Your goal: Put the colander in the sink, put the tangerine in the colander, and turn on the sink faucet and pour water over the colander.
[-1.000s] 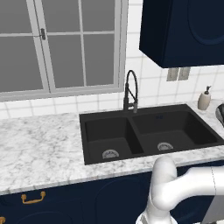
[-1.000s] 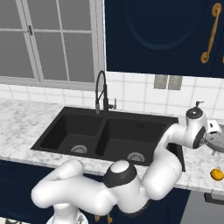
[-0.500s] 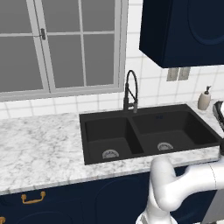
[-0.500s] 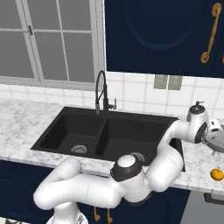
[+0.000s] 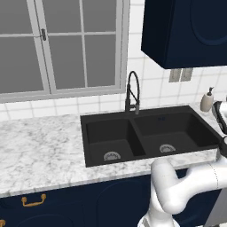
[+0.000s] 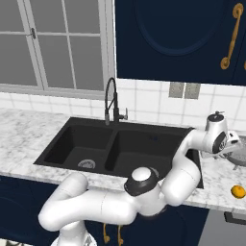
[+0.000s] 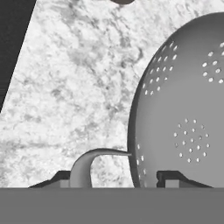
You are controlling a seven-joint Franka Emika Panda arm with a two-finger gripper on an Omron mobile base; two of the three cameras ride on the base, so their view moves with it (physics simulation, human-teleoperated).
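Observation:
The silver-grey colander (image 7: 183,109) sits on the marble counter right of the black sink (image 6: 115,149); it also shows as a grey bowl (image 6: 239,154). My gripper (image 7: 116,177) is low over its near rim. One fingertip (image 7: 61,177) is outside by the loop handle (image 7: 87,162), the other fingertip (image 7: 170,177) is inside the bowl. The jaws stand apart, with a gap still showing at the rim. In the right base view the gripper (image 6: 229,144) sits at the colander's left edge. The tangerine (image 6: 237,191) lies on the counter in front of the colander. The faucet (image 6: 113,101) stands behind the sink.
A beige soap dispenser (image 5: 206,101) stands at the back right of the sink (image 5: 150,133), behind my hand. The faucet (image 5: 132,91) rises at the divider between the two basins. Marble counter (image 5: 40,146) stretches left of the sink. Dark upper cabinets (image 6: 173,38) hang overhead.
The hand has moved a little up and back and the arm's elbow has shifted. The colander and tangerine have stayed put.

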